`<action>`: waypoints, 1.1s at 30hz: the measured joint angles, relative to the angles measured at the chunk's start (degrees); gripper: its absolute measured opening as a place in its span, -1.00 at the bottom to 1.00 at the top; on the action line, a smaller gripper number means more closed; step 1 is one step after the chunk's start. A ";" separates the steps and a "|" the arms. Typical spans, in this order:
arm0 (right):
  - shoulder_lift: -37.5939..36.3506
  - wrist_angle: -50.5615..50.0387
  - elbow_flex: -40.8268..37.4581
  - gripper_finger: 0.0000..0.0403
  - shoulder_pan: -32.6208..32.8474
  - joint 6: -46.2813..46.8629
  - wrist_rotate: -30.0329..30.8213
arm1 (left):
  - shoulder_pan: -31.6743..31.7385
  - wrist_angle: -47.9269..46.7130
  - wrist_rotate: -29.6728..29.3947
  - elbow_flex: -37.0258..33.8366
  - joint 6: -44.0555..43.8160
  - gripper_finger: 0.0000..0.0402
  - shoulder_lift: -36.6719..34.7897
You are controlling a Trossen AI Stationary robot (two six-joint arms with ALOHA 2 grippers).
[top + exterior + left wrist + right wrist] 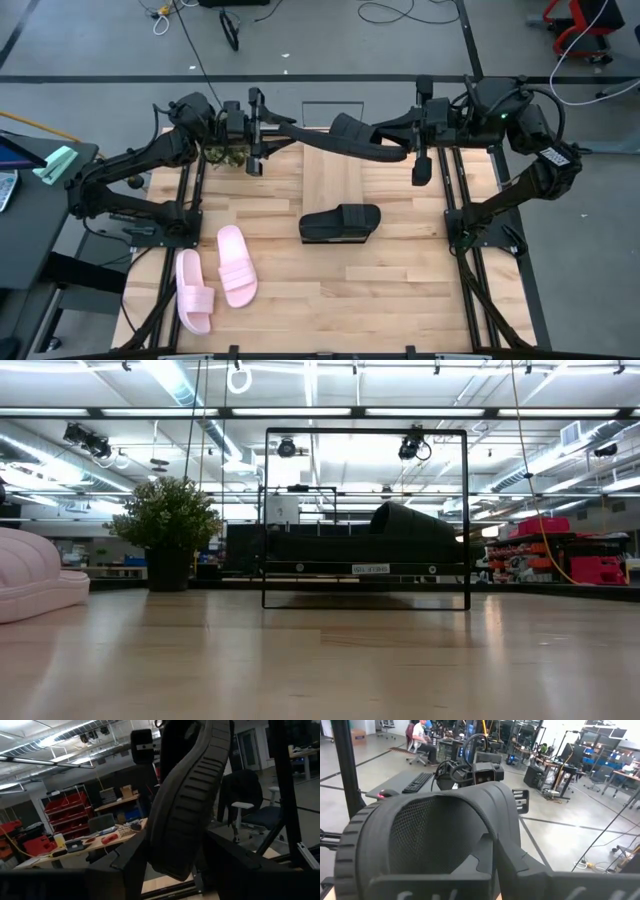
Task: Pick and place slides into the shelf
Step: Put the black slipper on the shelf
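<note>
Black slide [345, 137] is held in the air at 12 o'clock over the shelf [333, 180], spanning both grippers. Right gripper [408, 135] is clamped on its strap end; left gripper [290, 128] has fingers apart around the other end, can't tell if they're touching. Second black slide [340, 223] sits at table centre, pink pair [215, 276] at 8 o'clock.

Workshop interior: grey floor [330, 50], ceiling strip lights [180, 385], potted plant [168, 530], red storage bins [65, 807], office chair [250, 805].

The light slatted-wood counter [400, 280] looks smooth with a satin sheen. On it, two pale pink foam-like slides [215, 275] appear matt; the black slide [340, 222] beside them is matt, rubbery.
</note>
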 joint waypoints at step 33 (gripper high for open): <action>-0.04 -5.53 -0.18 -0.14 0.39 6.87 -0.15 | 0.02 -0.74 -2.59 -0.02 8.70 -0.55 -0.07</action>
